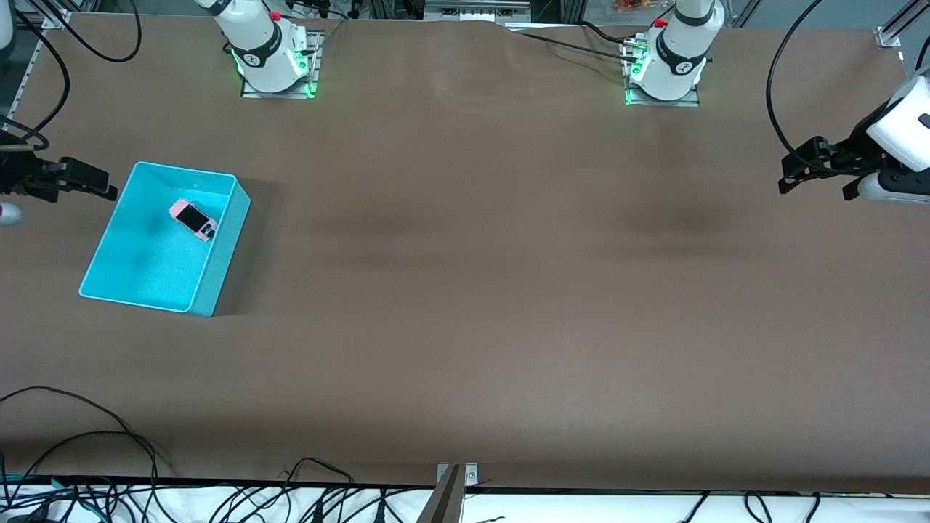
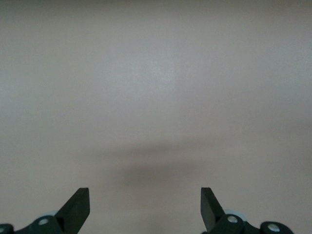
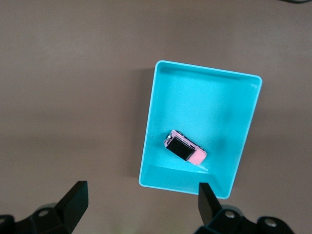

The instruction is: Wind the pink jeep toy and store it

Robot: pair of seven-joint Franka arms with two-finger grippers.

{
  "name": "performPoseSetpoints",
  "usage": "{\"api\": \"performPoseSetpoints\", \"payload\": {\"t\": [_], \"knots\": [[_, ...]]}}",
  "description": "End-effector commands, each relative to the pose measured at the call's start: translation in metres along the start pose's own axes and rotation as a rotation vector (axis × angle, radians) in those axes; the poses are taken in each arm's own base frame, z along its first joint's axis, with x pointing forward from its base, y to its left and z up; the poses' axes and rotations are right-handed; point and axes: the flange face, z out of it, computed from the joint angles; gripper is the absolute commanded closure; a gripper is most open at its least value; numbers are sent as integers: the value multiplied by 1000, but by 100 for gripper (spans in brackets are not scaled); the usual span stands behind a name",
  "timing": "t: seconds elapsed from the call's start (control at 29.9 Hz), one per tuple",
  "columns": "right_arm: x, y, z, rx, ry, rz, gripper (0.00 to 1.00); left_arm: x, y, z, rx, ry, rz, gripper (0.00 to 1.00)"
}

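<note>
we see tiny light-pink jeep toy [image 1: 192, 219] inside turquoise plastic bin [image 1: 218, 280] | right tool [image 1: 91, 183] beside bin, spread wide, empty | left tool [image 1: 817, 174] over bare tabletop [image 1: 508, 290], spread wide, empty

The flat table [image 1: 465, 290] has a matte brown surface with faint creases. One open rectangular turquoise plastic bin [image 1: 218, 269] rests directly on it toward the right arm's end, below and just beside the right gripper [image 1: 105, 185], which hangs with fingers spread. The left gripper [image 1: 788, 174], also spread, hangs over bare brown surface at the left arm's end.
</note>
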Motion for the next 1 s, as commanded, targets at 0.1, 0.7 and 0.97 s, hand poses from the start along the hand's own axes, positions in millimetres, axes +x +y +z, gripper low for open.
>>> {"api": "performPoseSetpoints", "payload": {"t": [0.1, 0.7, 0.97], "knots": [[-27, -9, -27, -33, 5, 100, 0, 2, 0, -5, -3, 1, -2, 0], [-66, -31, -35, -29, 34, 159, 0, 2, 1, -5, -1, 1, -1, 0], [-58, -32, -35, -30, 37, 155, 0, 2, 1, -5, -3, 1, -1, 0]]}}
